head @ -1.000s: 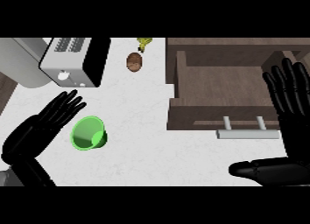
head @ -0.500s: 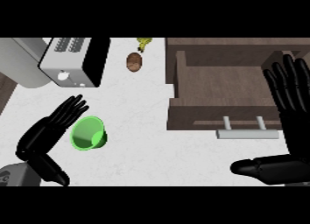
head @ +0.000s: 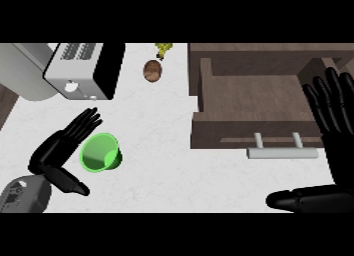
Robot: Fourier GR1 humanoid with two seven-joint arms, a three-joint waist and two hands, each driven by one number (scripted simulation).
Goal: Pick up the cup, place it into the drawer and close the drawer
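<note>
A green cup [head: 100,153] stands upright on the white counter, its mouth facing up. My left hand [head: 62,148] is just left of it, fingers straight and thumb spread below the cup, not closed round it. The brown drawer [head: 257,95] stands pulled out at the right, its inside bare, with a pale bar handle [head: 281,152] on its front. My right hand [head: 336,115] rests open over the drawer's right side, fingers pointing up, thumb [head: 305,198] stretched left below the handle.
A silver toaster [head: 78,70] stands at the back left beside a grey appliance [head: 21,70]. A brown potato-like item [head: 153,70] and a yellowish item [head: 163,48] lie at the back centre. The counter's left edge borders dark wood.
My left hand has drawn in closer to the cup and its forearm has come into view at the lower left. The right hand shifted slightly.
</note>
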